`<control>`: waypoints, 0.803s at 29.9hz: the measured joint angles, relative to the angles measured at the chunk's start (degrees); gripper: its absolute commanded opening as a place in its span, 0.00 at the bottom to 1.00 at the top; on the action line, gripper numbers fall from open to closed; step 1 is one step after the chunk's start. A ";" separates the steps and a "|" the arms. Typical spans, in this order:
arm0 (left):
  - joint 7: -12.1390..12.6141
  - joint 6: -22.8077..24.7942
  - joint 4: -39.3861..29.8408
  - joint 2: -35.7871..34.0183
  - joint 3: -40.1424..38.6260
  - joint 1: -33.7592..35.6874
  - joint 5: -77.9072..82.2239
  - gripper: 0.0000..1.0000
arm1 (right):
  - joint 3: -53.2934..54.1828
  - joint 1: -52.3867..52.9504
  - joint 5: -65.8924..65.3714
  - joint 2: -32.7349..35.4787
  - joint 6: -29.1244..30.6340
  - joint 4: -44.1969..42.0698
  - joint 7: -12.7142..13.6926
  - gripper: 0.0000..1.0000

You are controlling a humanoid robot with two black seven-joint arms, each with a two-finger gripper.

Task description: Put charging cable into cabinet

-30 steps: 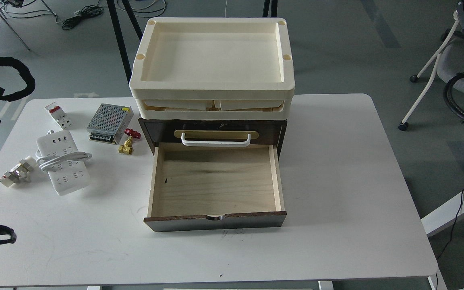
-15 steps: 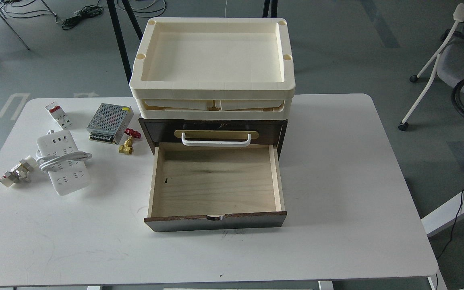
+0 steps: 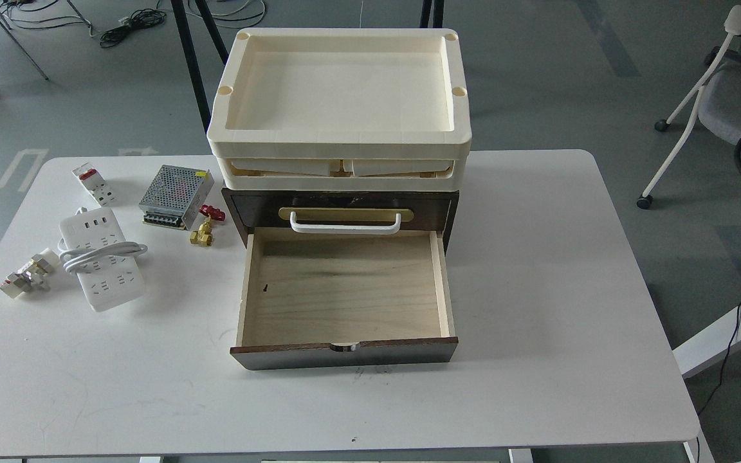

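Observation:
The charging cable, a white power strip with its thick cord coiled round the middle, lies flat on the white table at the left. The cabinet is a dark brown drawer box at the table's centre. Its lower drawer is pulled out toward me and its pale wood inside is empty. A white bar handle on a brass plate is on the drawer above. Cream trays are stacked on top. Neither gripper is in view, but part of my right arm shows at the right edge.
Near the strip lie a small white plug adapter, a white breaker with a red switch, a perforated metal power supply box and a brass valve with a red handle. Chairs stand off the table at the right.
My left arm, seen at the left edge one second ago, has withdrawn out of view. Nothing on the table has moved.

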State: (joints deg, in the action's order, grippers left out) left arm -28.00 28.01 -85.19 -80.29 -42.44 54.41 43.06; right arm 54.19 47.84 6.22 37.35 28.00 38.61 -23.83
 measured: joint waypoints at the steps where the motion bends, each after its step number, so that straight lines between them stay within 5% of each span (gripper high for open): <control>1: 0.00 0.00 -0.96 -0.83 0.09 0.00 3.43 1.00 | 0.03 -0.20 0.01 0.67 0.00 0.24 0.00 1.00; 10: -0.01 -0.02 -2.21 -2.50 5.13 -0.07 41.07 1.00 | 0.04 -1.66 1.61 3.90 0.00 0.68 0.04 1.00; 17: -0.01 -0.02 -1.54 -2.33 21.53 -0.26 57.78 0.98 | 0.00 -1.97 1.69 4.03 0.00 0.60 0.04 1.00; 24: 0.00 -0.07 8.49 6.51 34.39 -0.64 69.83 0.96 | -0.35 -3.02 1.70 3.87 0.00 0.62 0.01 1.00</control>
State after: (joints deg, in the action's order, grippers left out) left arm -28.00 27.94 -76.70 -73.78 -8.05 53.77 112.89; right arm 53.84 44.83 7.92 41.22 28.00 39.22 -23.82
